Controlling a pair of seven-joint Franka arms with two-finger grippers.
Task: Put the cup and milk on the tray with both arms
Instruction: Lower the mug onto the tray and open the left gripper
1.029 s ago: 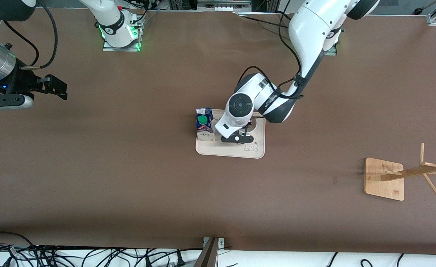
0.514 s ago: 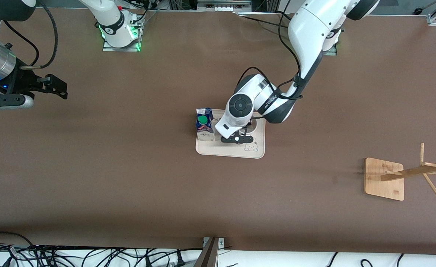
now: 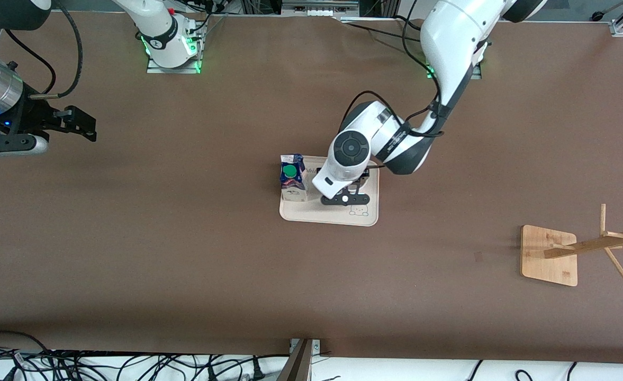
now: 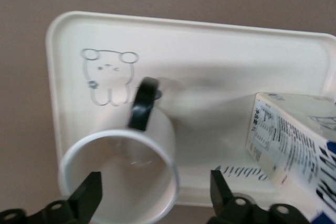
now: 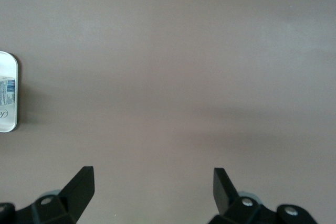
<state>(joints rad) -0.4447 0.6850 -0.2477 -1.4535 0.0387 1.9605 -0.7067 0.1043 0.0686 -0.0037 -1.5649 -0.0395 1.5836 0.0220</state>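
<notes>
Cup [image 4: 123, 169] upright on tray [image 4: 189, 40] beside milk [image 4: 294, 145], below left tool's [image 4: 155, 195] parted, non-touching fingers.

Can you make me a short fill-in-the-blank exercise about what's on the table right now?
1. The small white mug with a black loop handle stands on the cream ____ tray.
2. The white and dark blue milk carton has a round ____ cap.
3. The left gripper is over the mug with its jaws ____.
4. The right gripper waits over bare ____.

Missing words: rectangular; green; open; table
</notes>
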